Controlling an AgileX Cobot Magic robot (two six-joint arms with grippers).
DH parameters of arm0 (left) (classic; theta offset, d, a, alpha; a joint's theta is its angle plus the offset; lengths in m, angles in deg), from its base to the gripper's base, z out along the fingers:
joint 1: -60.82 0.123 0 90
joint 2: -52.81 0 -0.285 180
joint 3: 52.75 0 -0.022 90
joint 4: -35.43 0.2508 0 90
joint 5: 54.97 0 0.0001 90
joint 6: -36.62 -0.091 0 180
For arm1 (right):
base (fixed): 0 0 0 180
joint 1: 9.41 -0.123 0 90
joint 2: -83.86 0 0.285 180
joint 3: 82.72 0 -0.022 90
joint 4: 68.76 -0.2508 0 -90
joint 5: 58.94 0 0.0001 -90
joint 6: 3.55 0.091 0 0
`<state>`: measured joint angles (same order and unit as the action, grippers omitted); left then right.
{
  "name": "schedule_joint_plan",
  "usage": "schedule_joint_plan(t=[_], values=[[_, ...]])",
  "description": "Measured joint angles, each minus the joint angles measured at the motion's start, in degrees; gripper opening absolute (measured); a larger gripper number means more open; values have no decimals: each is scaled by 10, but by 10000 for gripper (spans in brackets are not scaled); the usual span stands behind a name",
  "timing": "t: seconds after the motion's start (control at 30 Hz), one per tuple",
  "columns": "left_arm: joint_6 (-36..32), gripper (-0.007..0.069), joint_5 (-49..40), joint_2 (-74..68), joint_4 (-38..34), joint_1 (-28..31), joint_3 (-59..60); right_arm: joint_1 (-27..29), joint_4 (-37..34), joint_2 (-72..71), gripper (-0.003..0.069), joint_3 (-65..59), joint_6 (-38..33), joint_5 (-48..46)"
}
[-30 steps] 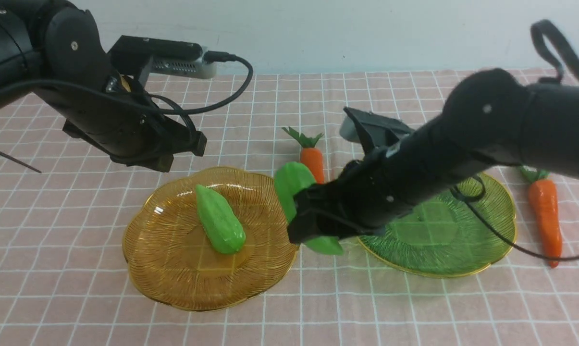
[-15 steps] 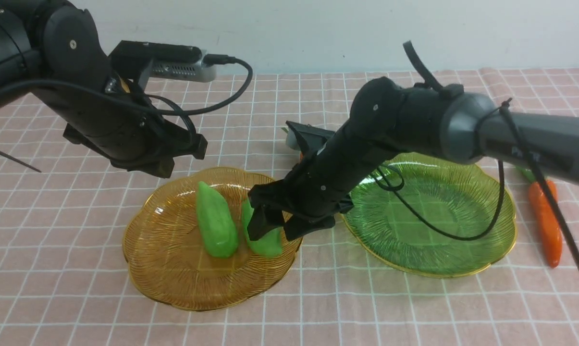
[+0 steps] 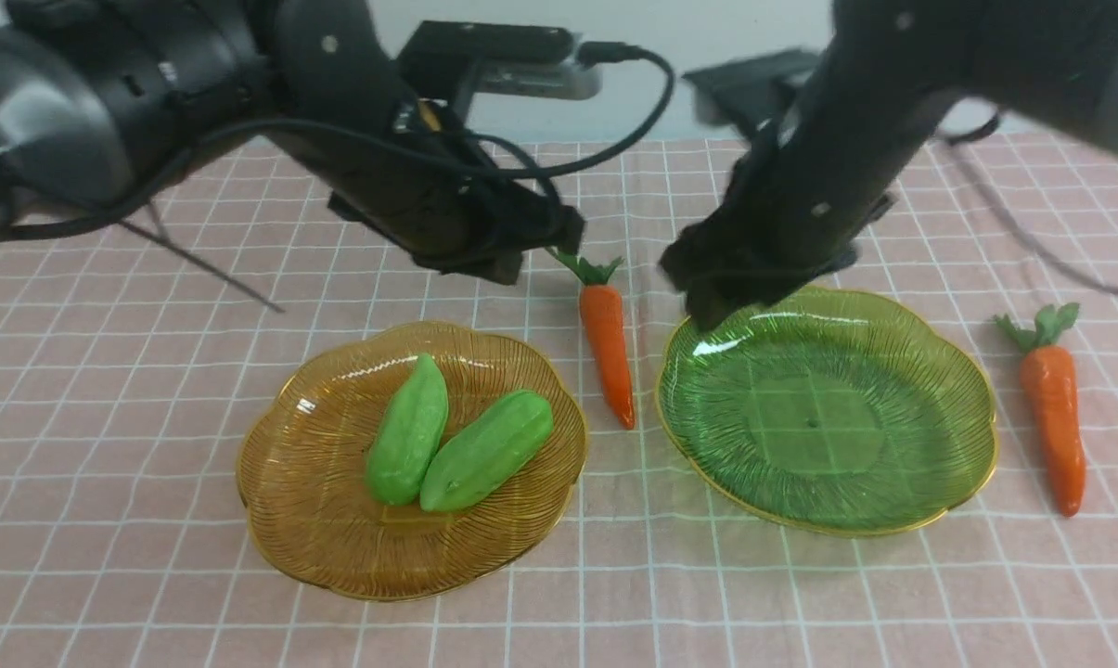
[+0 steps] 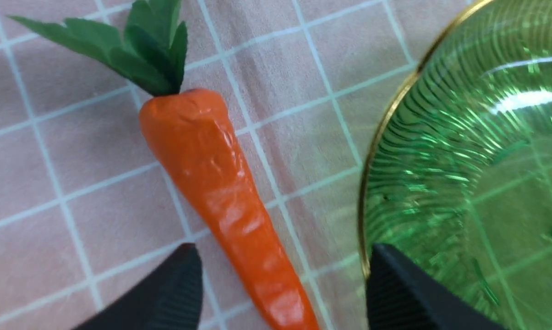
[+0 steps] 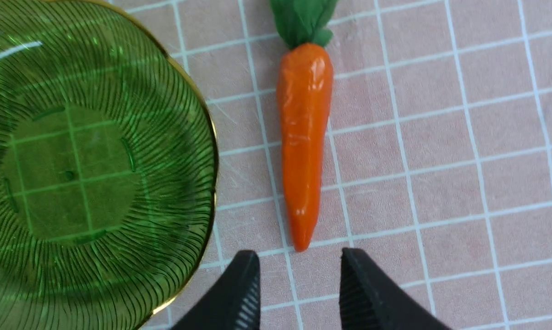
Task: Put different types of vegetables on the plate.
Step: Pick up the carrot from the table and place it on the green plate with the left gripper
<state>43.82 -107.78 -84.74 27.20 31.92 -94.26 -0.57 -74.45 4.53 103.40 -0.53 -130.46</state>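
Vegetables (image 4: 221, 197): two carrots (image 3: 607, 343) (image 3: 1052, 408), two gourds (image 3: 409, 431) (image 3: 486, 451)

The front camera overlooks the checked tablecloth (image 3: 132, 575) from the robot's side; both wrist cameras look down closely, sharing the green plate (image 5: 97, 137).

Narrow gap between amber plate (image 3: 271, 520) and green plate (image 3: 976, 436) holds middle carrot (image 3: 607, 348); right carrot (image 3: 1055, 417): open cloth (image 3: 1115, 520) beyond.

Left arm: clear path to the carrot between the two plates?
Probably yes. The left gripper hovers over that carrot, jaws open and empty; nothing lies on it, and it rests on bare cloth. One jaw looks to hang over the green plate's rim, so a straight descent might clip it.
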Motion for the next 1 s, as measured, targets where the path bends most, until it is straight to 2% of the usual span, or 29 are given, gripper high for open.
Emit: schedule_joint_plan(t=[0.1,0.37,0.57,0.6,0.8,1.0], values=[[4,489,27,-35,13,0,-12,17,-23,9,306,-5,-18,11],[49,493,52,-75,59,0,-13,18,-49,61,498,-6,-30,60],[55,486,55,-92,58,0,-13,18,-49,100,527,-7,-30,74],[57,473,54,-95,58,0,-13,18,-49,108,528,-7,-30,74],[63,195,39,-99,62,0,-27,18,-48,141,530,-7,-27,79],[62,179,-20,-77,87,0,-85,18,-46,149,530,-7,-25,86]])
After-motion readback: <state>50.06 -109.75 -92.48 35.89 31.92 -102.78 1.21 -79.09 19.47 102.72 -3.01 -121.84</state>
